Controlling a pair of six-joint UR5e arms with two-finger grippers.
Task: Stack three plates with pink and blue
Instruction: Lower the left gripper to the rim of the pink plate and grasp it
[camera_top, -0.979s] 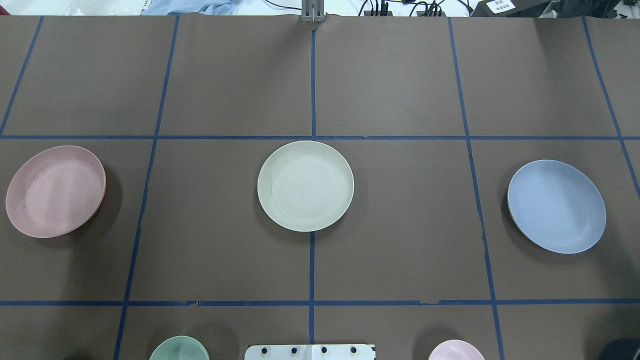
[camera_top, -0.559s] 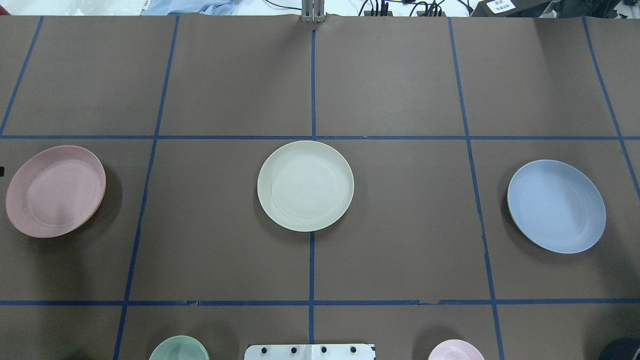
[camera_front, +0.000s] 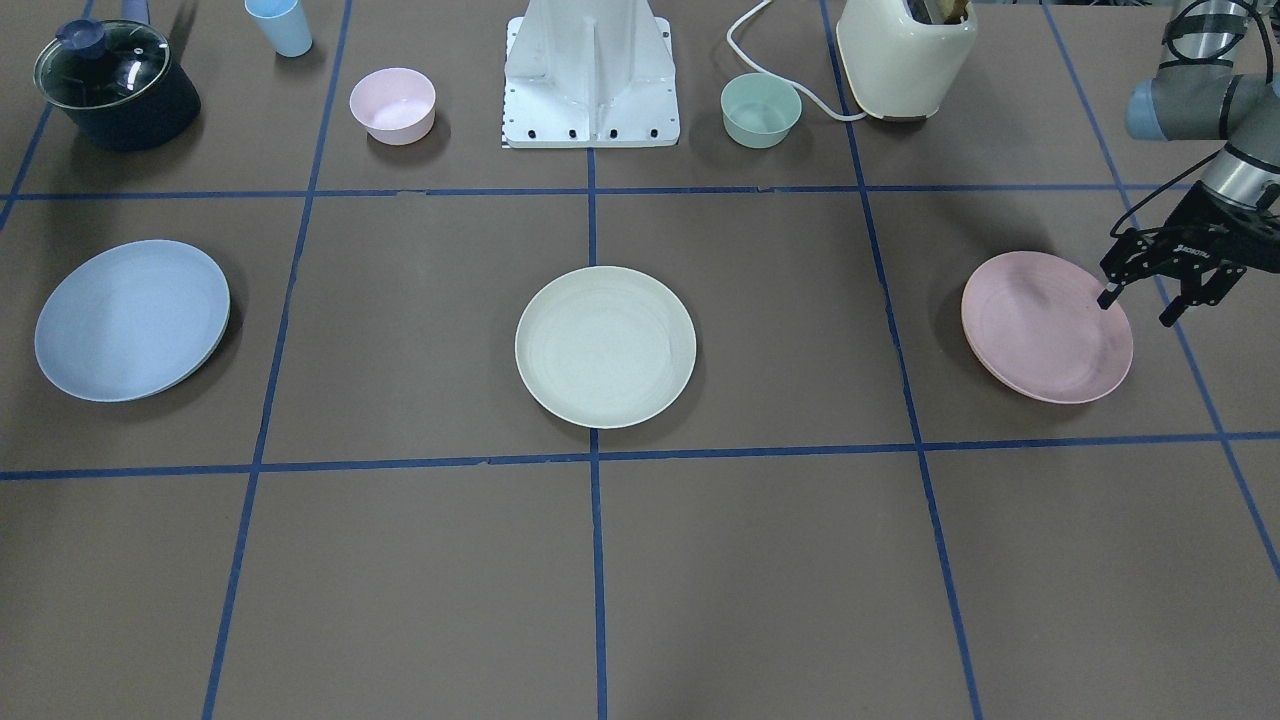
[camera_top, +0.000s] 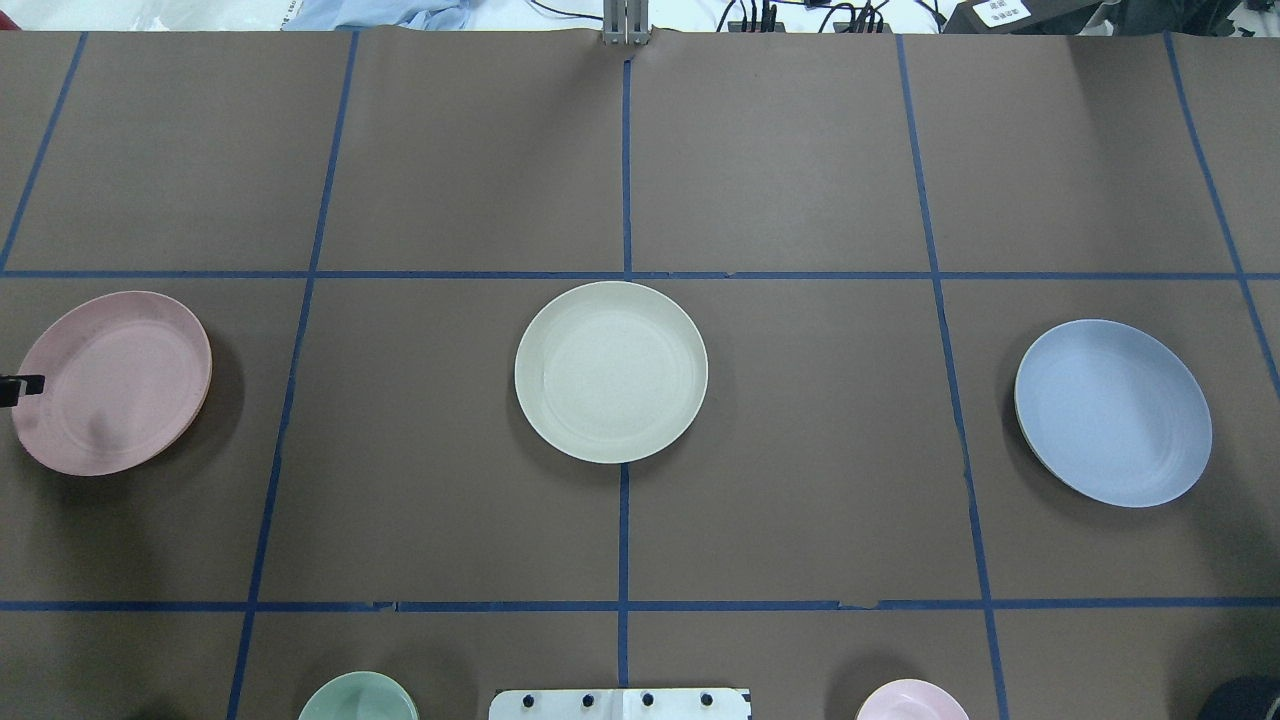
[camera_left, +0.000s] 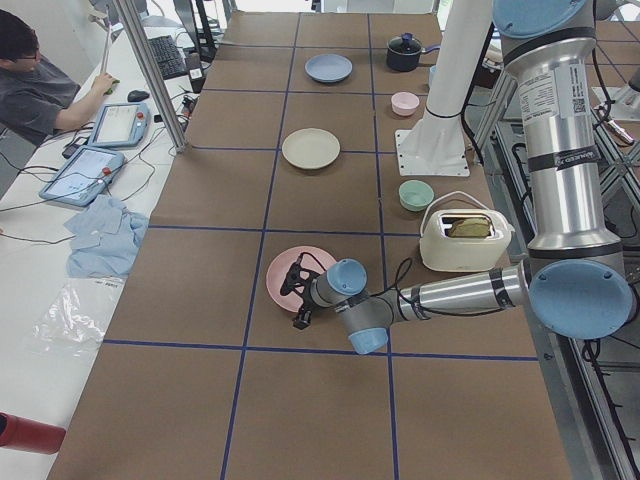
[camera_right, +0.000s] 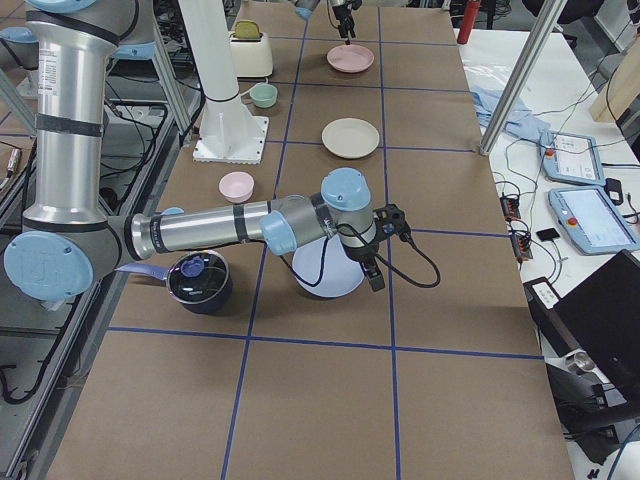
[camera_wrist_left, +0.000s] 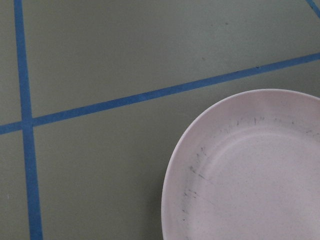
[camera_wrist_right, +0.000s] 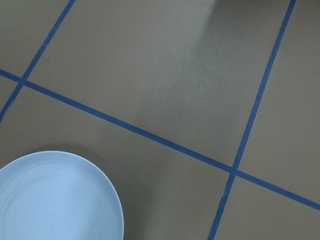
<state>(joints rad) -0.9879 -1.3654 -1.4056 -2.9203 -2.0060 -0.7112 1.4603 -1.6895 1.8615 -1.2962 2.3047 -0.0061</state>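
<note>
The pale pink plate (camera_front: 1046, 327) lies on my left side of the table, also in the overhead view (camera_top: 110, 382) and the left wrist view (camera_wrist_left: 250, 170). The cream-white plate (camera_front: 605, 346) lies in the middle. The light blue plate (camera_front: 132, 320) lies on my right side, also in the right wrist view (camera_wrist_right: 55, 200). My left gripper (camera_front: 1137, 308) is open and empty, hovering at the pink plate's outer rim. My right gripper (camera_right: 374, 278) hangs over the blue plate's outer edge. It is open.
Along the robot's side stand a pink bowl (camera_front: 392, 104), a green bowl (camera_front: 761, 109), a cream toaster (camera_front: 905, 55), a dark lidded pot (camera_front: 117, 85), a blue cup (camera_front: 279, 25) and the white robot base (camera_front: 590, 75). Blue tape lines grid the brown table.
My left gripper's fingertip has come into the overhead view at the left edge and now reaches the pink plate's outer rim. The plates have not moved.
</note>
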